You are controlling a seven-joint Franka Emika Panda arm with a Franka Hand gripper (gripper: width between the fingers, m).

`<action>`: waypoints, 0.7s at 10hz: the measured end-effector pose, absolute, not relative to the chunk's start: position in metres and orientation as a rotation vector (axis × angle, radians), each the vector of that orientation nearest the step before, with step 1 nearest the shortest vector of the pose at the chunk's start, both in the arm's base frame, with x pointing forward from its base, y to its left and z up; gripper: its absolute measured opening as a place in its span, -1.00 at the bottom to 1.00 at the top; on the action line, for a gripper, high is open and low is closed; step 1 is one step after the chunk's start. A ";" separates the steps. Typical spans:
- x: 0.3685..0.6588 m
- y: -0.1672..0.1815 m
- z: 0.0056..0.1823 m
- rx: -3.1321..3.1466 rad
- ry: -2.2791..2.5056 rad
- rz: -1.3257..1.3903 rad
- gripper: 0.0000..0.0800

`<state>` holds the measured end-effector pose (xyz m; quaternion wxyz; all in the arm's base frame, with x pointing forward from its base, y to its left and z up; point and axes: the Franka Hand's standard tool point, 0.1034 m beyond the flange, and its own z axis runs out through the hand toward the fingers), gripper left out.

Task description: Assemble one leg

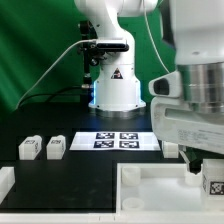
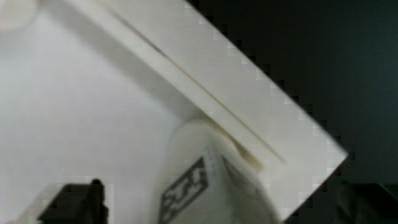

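Note:
My gripper [image 1: 205, 172] is at the exterior view's right, low over the large flat white square piece [image 1: 150, 178]. It is open around a leg [image 1: 213, 185], a small white block with a black-and-white tag. In the wrist view the leg [image 2: 210, 170] stands between my fingers, one dark finger [image 2: 71, 205] beside it, and its lower end sits at a corner of the square piece [image 2: 107, 90] near the raised rim. Two more legs [image 1: 28, 148] [image 1: 55, 147] lie on the black table at the exterior view's left.
The marker board [image 1: 115, 140] lies in the middle of the table, in front of the robot base [image 1: 115, 90]. A small white part [image 1: 170, 149] sits right of the board. Another white piece [image 1: 6, 183] is at the lower left edge.

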<state>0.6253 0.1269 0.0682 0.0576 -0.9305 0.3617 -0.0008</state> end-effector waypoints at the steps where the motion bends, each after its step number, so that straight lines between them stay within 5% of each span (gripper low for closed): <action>1: 0.627 0.131 0.072 -2.945 0.791 -0.041 0.62; 4: 0.631 0.125 0.072 -3.015 0.494 -0.087 0.62; 6: 0.631 0.125 0.072 -3.001 0.558 -0.084 0.06; 7: 0.630 0.122 0.071 -2.966 0.730 -0.072 0.06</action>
